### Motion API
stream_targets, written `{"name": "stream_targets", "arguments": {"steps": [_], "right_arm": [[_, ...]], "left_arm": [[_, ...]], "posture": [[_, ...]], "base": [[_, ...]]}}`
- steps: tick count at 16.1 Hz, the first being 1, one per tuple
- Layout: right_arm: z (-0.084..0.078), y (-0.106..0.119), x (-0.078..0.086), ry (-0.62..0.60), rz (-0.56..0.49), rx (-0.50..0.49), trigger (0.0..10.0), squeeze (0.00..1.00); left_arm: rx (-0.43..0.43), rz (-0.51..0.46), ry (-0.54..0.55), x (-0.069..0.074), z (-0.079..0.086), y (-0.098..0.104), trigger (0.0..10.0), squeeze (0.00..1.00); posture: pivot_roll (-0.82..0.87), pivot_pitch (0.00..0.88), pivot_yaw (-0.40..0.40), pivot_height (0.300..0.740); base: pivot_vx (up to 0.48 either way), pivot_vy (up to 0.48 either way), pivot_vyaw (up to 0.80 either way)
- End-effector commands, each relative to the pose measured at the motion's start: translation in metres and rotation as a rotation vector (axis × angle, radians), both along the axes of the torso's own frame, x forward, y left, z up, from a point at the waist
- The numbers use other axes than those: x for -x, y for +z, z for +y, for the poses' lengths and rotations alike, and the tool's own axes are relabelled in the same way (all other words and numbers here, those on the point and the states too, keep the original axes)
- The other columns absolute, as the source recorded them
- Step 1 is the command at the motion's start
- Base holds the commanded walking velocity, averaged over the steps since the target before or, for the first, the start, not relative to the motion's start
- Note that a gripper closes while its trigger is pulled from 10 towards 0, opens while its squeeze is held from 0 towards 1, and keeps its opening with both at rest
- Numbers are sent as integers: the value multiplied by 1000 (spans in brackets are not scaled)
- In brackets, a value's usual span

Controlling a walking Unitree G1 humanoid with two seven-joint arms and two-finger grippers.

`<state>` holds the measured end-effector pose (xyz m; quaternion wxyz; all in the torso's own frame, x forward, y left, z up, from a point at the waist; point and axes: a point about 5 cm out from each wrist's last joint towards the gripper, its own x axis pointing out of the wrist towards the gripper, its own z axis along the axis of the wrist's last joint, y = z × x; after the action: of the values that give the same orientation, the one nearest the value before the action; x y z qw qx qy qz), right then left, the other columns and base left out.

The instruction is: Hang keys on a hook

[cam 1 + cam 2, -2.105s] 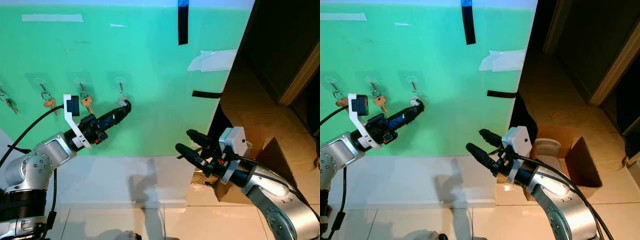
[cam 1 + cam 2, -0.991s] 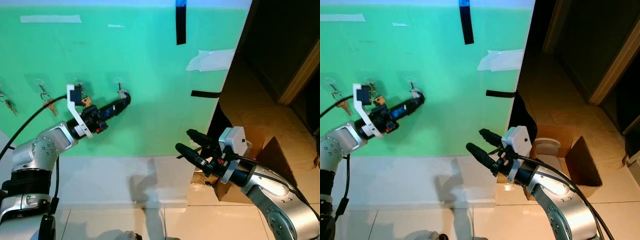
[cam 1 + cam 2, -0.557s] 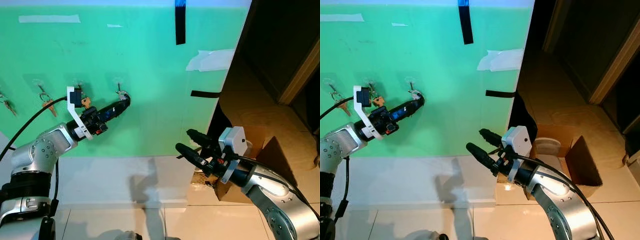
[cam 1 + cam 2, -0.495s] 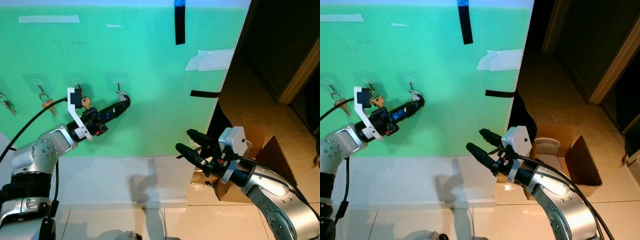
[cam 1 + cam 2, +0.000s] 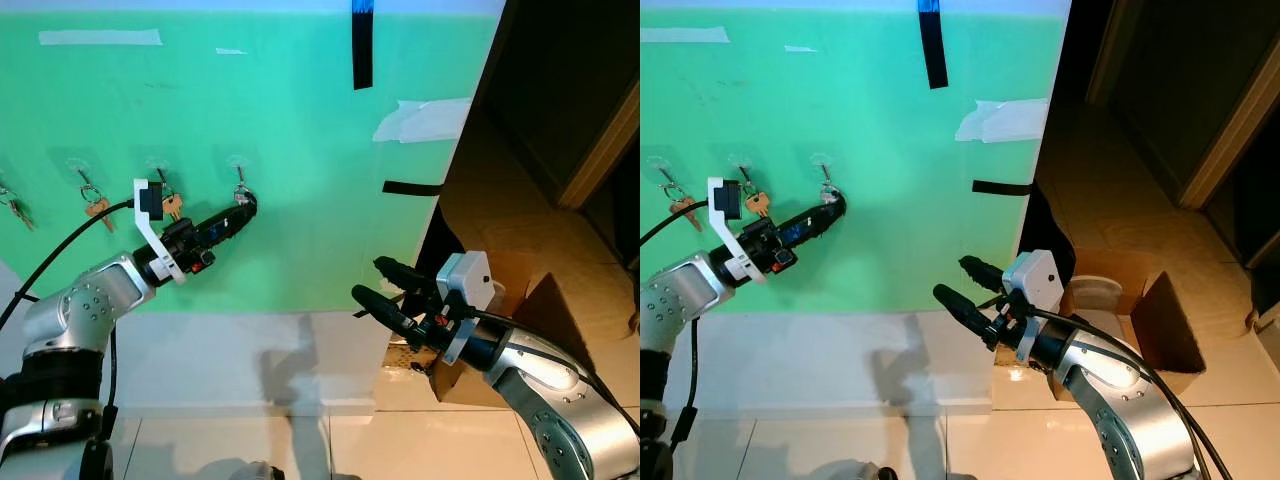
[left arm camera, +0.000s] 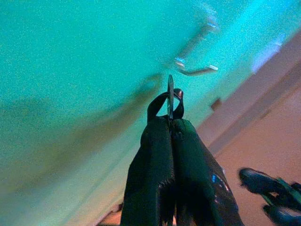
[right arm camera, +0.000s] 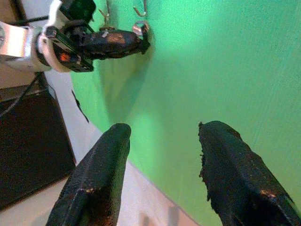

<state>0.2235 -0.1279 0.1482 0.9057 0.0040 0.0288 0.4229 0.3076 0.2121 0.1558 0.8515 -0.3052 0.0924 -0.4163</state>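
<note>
The green wall (image 5: 300, 150) carried a row of clear hooks. The right tool (image 5: 388, 290) hung with fingers spread, empty. The left tool (image 5: 245, 203) was pinched tight on the key ring (image 6: 170, 97) just below the hook (image 5: 239, 172).

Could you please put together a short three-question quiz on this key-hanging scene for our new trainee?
1. True or false: the left claw is shut on a thin metal key ring just below the clear stick-on wall hook.
2. Which describes the right claw? A) open, holding nothing B) shut on a key C) touching the green wall
3. Fill in: the brown open box on the floor is made of ____.

Key: 1 true; 2 A; 3 cardboard
</note>
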Motion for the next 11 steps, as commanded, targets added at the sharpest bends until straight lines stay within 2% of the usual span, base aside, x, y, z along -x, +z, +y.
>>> {"name": "stream_targets", "arguments": {"steps": [1,5,11], "right_arm": [[1,1,-1,9,-12,9,10000,0],[2,1,-2,12,-15,10,10000,0],[2,2,-2,16,-17,15,10000,0]], "left_arm": [[8,-27,-37,3,-3,7,10000,0],[38,-37,-85,7,-7,10,10000,0],[67,-68,-31,5,1,18,10000,0]], "posture": [[-98,0,69,740],[-97,0,68,740],[-97,0,66,740]], "base": [[0,0,0],[0,0,0],[0,0,0]]}}
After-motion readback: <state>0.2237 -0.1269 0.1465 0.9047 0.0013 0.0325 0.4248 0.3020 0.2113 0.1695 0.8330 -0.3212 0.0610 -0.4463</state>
